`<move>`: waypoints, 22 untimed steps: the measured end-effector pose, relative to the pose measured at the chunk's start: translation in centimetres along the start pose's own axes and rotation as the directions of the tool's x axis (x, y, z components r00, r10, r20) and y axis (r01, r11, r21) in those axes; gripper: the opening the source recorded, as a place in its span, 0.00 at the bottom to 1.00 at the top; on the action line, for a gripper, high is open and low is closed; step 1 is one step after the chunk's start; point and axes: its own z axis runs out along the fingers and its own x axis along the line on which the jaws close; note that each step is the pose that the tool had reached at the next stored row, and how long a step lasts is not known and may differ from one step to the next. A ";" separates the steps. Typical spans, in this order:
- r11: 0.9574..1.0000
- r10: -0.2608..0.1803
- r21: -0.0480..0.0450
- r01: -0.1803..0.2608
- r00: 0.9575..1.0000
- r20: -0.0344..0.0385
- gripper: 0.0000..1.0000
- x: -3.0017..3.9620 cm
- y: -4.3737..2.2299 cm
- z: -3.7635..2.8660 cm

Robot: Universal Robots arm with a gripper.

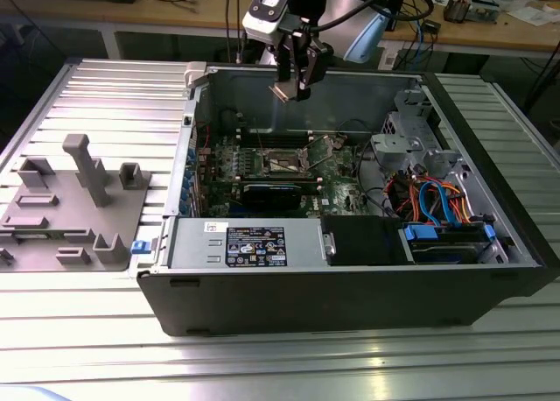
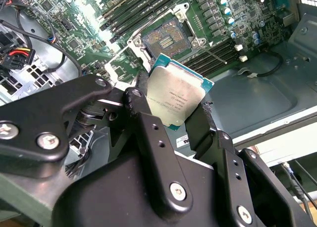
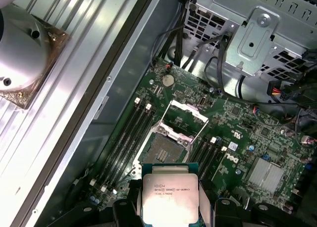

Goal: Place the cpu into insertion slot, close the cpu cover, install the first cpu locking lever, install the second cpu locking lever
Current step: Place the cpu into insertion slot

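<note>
1. The black metal gripper was clamped on the cpu and hung above the far side of the open computer case.
2. In both wrist views the cpu was a flat square with a dull silver-grey top and a teal edge. Two angular black fingers pinched it at opposite sides.
3. Below it, well apart, lay the socket. It was a dark, bare square of fine contacts on the green circuit board.
4. The cover, a thin silvery frame with a square window, stood tilted up at the socket's edge.
5. The case sat on a ribbed aluminium table, with a grey moulded fixture at the exterior view's left.
</note>
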 end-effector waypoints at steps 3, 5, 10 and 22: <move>1.000 0.002 0.000 -0.002 1.000 0.000 0.54 0.00 0.00 0.00; 1.000 0.003 0.000 -0.003 1.000 0.000 0.54 0.00 0.00 0.00; 1.000 0.005 0.000 -0.005 1.000 0.000 0.54 0.00 0.00 0.00; 0.980 0.201 -0.004 -0.201 0.979 0.016 0.54 0.00 -0.01 0.15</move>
